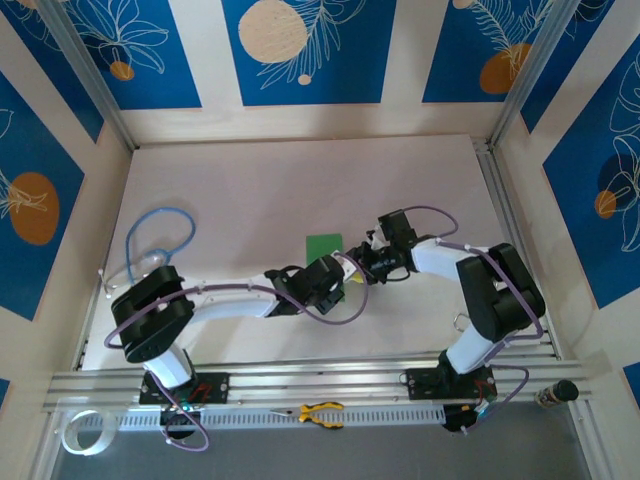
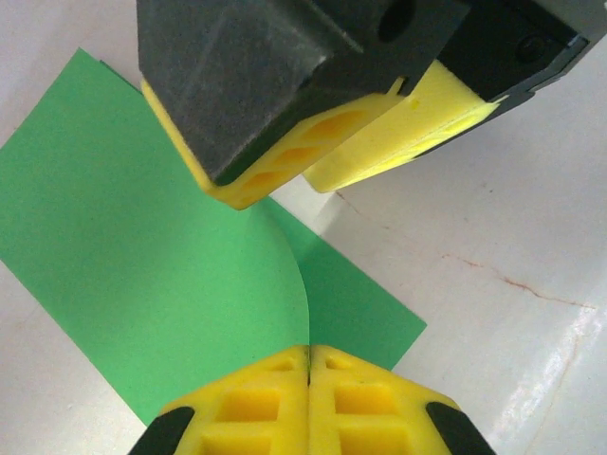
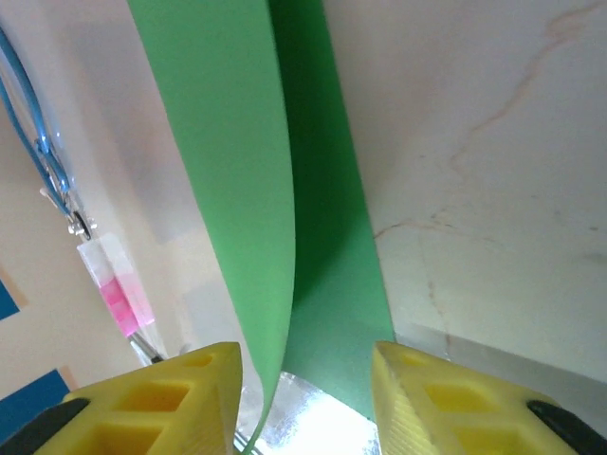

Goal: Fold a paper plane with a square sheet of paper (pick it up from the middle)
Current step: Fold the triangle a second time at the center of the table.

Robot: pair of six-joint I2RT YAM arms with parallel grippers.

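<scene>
The square sheet of paper (image 1: 324, 243) is bright green and lies mid-table, just beyond both grippers. My left gripper (image 2: 309, 356) is shut on the sheet's near edge (image 2: 142, 265), so one half curls up over the flat half (image 2: 360, 313). My right gripper (image 3: 303, 384) stands open around the raised curl (image 3: 237, 190), its yellow fingers (image 3: 190, 398) apart from the paper on both sides. From above, the left gripper (image 1: 341, 288) and right gripper (image 1: 362, 263) meet at the sheet's near side. The right gripper's fingers (image 2: 285, 166) hang over the sheet. A paper plane is out of view.
Yellow-handled pliers (image 1: 320, 413) lie on the front rail. A blue cable loop (image 1: 160, 235) rests at the table's left, with a pink-and-white object (image 3: 119, 296) beside it. A roll of tape (image 1: 80, 432) sits at the front left. Walls close in three sides of the table.
</scene>
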